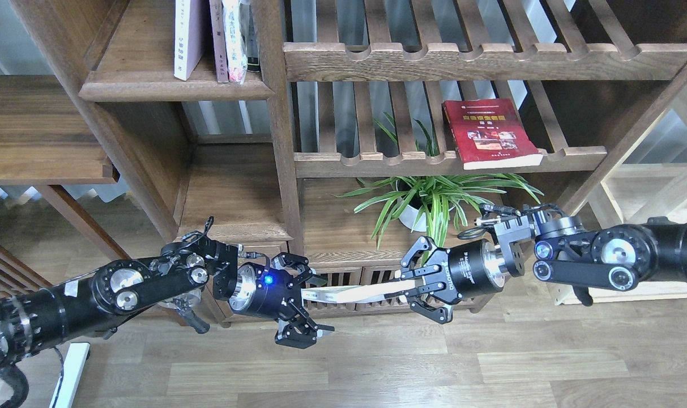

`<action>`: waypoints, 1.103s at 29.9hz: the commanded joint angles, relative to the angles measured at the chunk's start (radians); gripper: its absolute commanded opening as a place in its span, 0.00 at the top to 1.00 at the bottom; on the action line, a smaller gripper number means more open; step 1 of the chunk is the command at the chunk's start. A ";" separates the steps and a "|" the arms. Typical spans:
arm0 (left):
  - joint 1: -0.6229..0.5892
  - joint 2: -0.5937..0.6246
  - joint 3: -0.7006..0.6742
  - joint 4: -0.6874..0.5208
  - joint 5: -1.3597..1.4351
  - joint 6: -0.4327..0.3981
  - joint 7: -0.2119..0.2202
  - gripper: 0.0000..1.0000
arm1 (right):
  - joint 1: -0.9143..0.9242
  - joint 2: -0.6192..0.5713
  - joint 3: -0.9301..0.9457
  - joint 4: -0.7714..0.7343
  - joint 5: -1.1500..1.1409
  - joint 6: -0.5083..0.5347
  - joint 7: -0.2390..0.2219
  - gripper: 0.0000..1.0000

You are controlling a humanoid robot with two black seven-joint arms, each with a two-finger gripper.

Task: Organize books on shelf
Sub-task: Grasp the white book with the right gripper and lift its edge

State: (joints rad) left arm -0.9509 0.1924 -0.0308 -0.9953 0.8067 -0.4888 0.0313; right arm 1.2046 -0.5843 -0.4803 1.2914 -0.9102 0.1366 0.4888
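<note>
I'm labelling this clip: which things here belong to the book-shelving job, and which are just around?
Job: book between the right gripper and left gripper; red book; lavender-white book; solid shelf board.
Around: potted plant; slatted rack; cabinet doors.

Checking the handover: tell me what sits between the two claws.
In the head view, a book spans the gap, edge-on. The right claw grips one end; the other end reaches into the open left claw.
</note>
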 commanded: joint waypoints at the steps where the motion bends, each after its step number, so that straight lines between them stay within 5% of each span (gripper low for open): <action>1: 0.001 -0.001 0.002 0.003 0.002 0.000 -0.004 0.15 | 0.012 0.000 0.000 0.005 0.002 0.000 0.000 0.98; 17: 0.011 -0.008 0.006 0.009 0.091 0.000 -0.048 0.59 | 0.021 0.009 0.000 0.006 0.007 0.006 0.000 0.98; 20: 0.011 -0.011 0.014 0.020 0.092 0.000 -0.050 0.95 | 0.024 0.009 0.000 0.006 0.007 0.006 0.000 0.98; 21: 0.011 -0.011 0.015 0.023 0.092 0.000 -0.050 1.00 | 0.024 0.009 0.000 0.005 0.007 0.006 0.000 0.98; 33: 0.014 -0.014 0.015 0.018 0.091 0.000 -0.067 1.00 | 0.026 0.006 0.000 0.003 0.010 0.008 0.000 0.98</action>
State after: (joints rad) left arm -0.9386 0.1788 -0.0130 -0.9767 0.8980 -0.4887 -0.0276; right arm 1.2306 -0.5763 -0.4802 1.2959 -0.9002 0.1427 0.4888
